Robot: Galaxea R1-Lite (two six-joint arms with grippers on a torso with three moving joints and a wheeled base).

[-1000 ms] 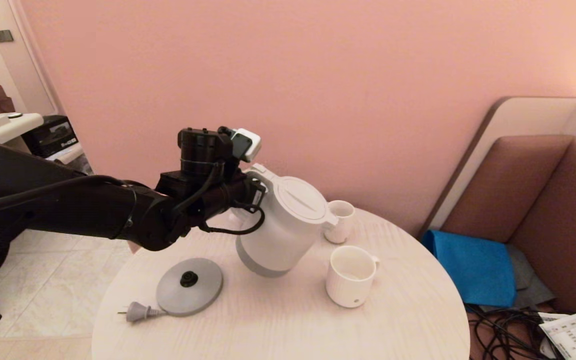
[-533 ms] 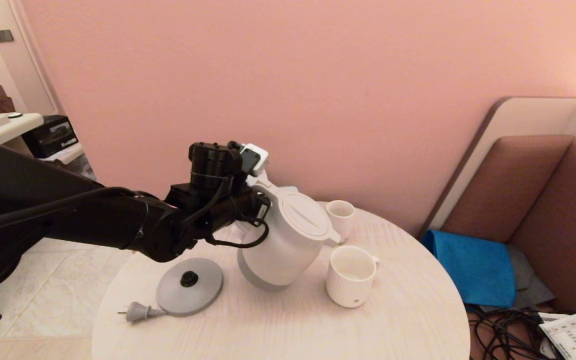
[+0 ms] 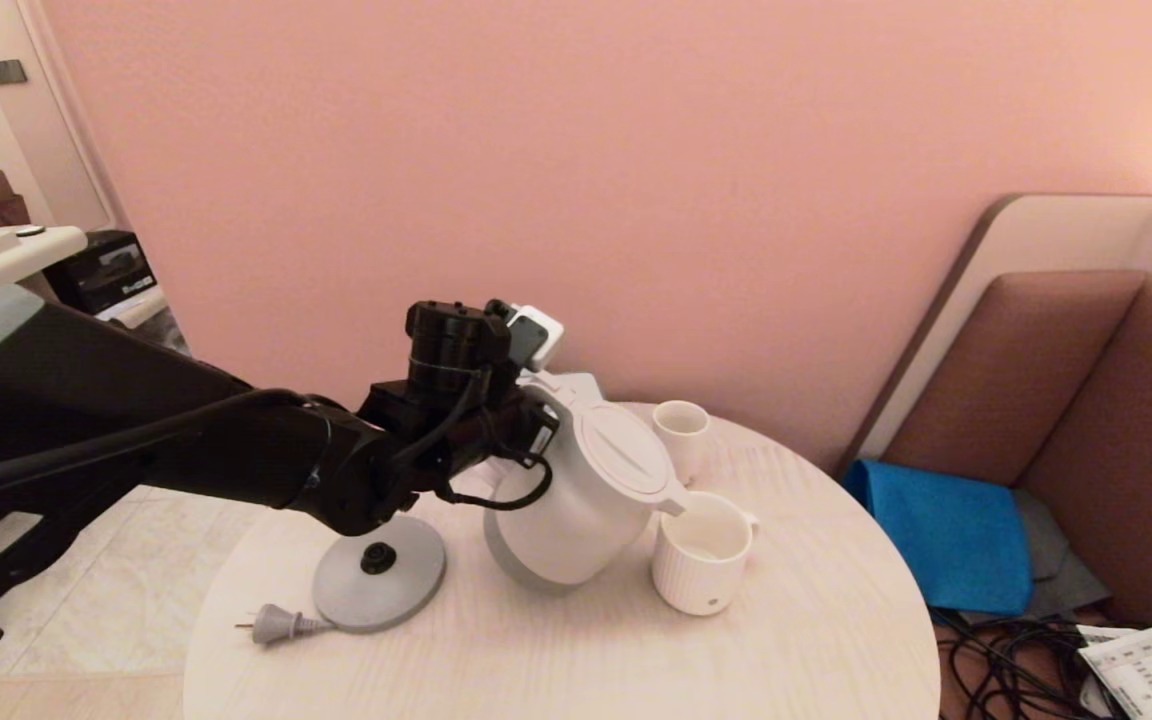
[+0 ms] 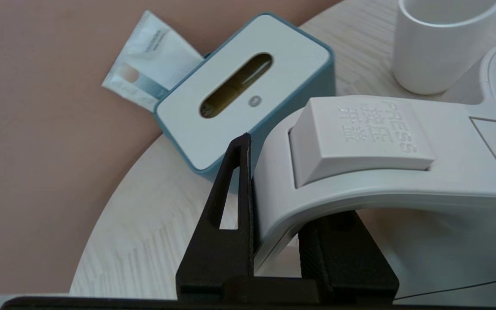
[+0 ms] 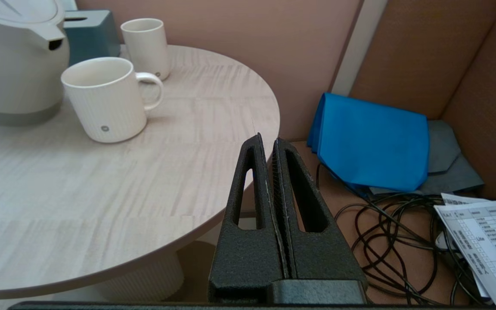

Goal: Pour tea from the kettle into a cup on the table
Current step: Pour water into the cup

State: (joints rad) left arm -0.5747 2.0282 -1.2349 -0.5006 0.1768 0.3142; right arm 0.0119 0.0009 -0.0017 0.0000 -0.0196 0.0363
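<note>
left gripper (image 4: 274, 241) clamped on kettle (image 3: 576, 500) handle, above table (image 3: 556, 650) | kettle held tilted, spout over rim of cup (image 3: 701, 550) | right gripper (image 5: 272, 172) pressed together, held off table's right edge

Left gripper (image 4: 274, 241): lower finger mostly hidden under kettle (image 3: 586, 500) handle. Kettle spout at 3 o'clock covers cup (image 3: 701, 550) near rim. Tea: none discernible. Tissue box (image 4: 248, 90) partly hidden behind kettle in head view. Right gripper (image 5: 272, 150) outside head view.
</note>
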